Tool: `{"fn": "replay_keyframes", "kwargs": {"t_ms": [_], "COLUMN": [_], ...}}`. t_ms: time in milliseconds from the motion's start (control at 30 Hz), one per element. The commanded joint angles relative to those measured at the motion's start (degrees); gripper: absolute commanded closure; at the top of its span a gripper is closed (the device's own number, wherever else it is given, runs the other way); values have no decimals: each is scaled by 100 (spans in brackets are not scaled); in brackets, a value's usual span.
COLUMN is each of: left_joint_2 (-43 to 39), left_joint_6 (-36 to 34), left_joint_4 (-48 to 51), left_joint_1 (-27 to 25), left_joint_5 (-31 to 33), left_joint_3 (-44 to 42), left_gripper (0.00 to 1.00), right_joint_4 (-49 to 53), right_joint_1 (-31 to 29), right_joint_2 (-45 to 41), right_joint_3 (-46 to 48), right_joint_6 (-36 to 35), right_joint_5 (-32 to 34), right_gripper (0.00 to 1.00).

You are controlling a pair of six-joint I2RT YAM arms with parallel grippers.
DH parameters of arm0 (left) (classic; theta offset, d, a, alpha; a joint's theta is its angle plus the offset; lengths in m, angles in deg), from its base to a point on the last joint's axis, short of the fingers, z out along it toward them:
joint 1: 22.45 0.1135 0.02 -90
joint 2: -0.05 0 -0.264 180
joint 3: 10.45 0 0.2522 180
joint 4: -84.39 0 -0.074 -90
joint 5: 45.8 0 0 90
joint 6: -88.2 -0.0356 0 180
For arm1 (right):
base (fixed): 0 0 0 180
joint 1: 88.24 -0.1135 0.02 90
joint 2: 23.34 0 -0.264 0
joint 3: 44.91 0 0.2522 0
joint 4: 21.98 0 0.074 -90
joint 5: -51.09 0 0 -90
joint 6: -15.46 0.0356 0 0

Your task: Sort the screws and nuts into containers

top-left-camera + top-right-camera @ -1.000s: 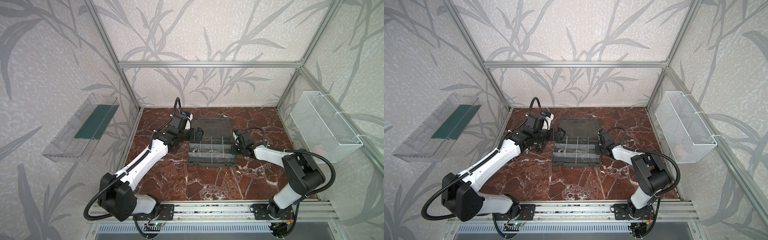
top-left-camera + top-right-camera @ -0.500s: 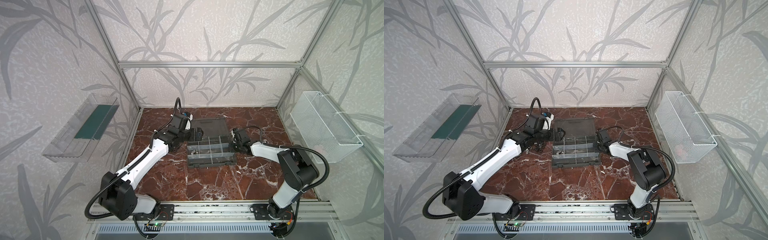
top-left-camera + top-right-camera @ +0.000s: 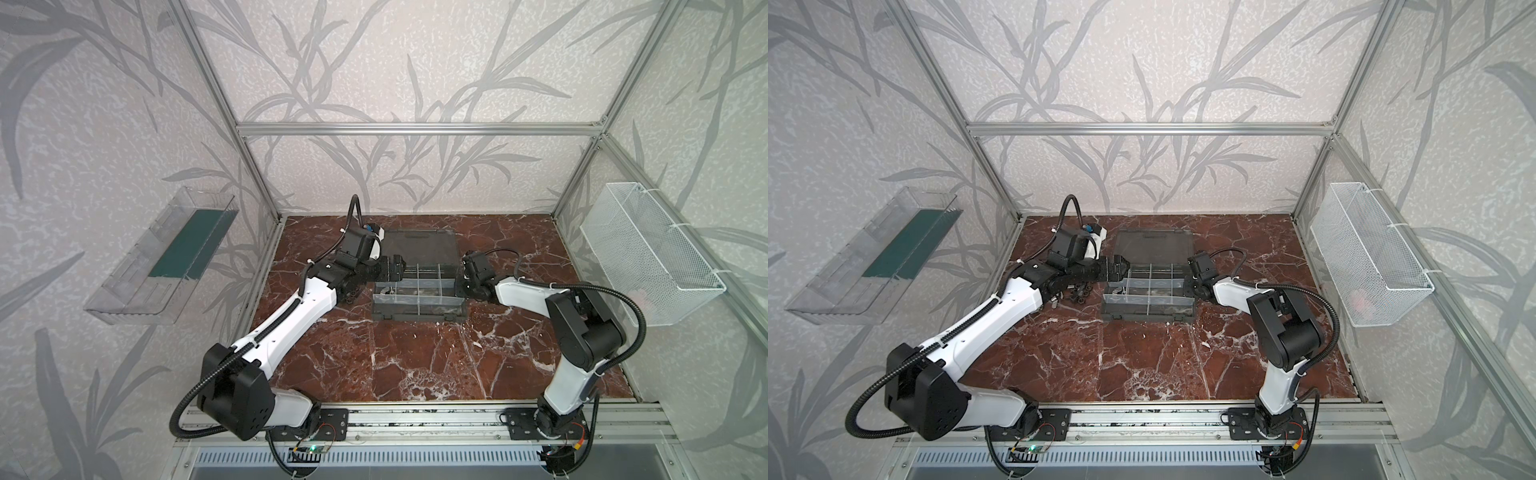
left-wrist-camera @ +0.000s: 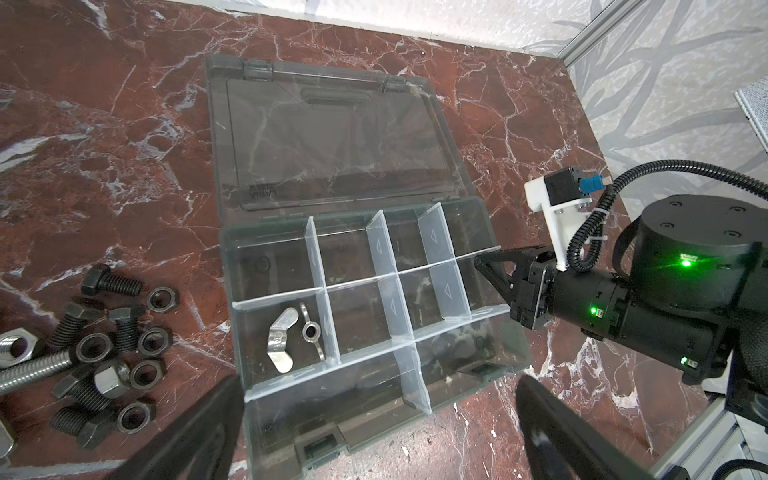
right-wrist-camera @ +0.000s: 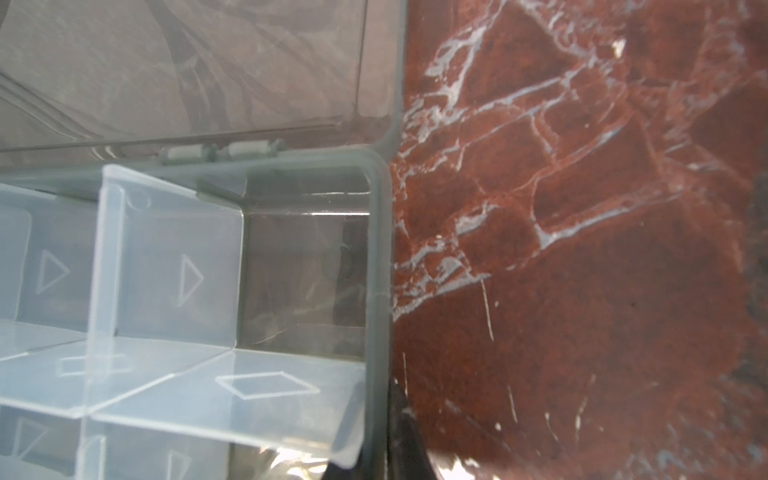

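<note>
Case (image 3: 415,316): mid-table (image 3: 415,365), lid (image 3: 415,245) flat open at 12 o'clock.
Left gripper (image 3: 1121,268): spread wide, empty, over case's 9 o'clock edge.
Right gripper (image 4: 487,263): closed on case's 3 o'clock wall.
Screws (image 4: 112,284), nuts (image 4: 162,298): heaped at 9 o'clock of case.
Wing nuts (image 4: 282,340): two, in a 9 o'clock cell.

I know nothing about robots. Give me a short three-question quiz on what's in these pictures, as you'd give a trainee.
1. True or false: the case has its lid shut.
2. Where do the loose black screws and nuts lie? A inside the case; B on the table beside it; C on the lid.
3. Fill in: the left hand is ___ (open or shut).
Key: 1 false, the lid lies open and flat; 2 B; 3 open.
</note>
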Motion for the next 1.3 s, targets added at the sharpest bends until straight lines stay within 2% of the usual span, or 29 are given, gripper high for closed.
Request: {"fn": "replay_keyframes", "kwargs": {"t_ms": [0,333,600,800,1000,1100,1267], "left_joint_2": [-84,9,137,130,22,33,264], "left_joint_6": [9,134,141,33,-154,-404,-636], "left_joint_4": [32,54,130,110,-139,-129,418], "left_joint_1": [54,247,461,495,491,487,499], "left_joint_5": [86,154,86,292,843,1333,2447], "left_joint_3": [14,0,59,42,-186,-235,106], "left_gripper": [1,0,1,0,1,0,1], "right_joint_4": [-487,-450,-355,-223,-122,-126,-164], "right_joint_1": [9,104,195,236,259,271,271], "right_joint_2": [353,629,577,535,274,12,-543], "right_joint_3": [-134,-438,-580,-737,-743,-665,-521], "right_joint_6": [150,-392,-739,-983,-1100,-1148,-1232], "right_joint_5": [307,123,42,0,-96,-112,-328], "right_gripper": [100,99,87,78,66,62,55]}}
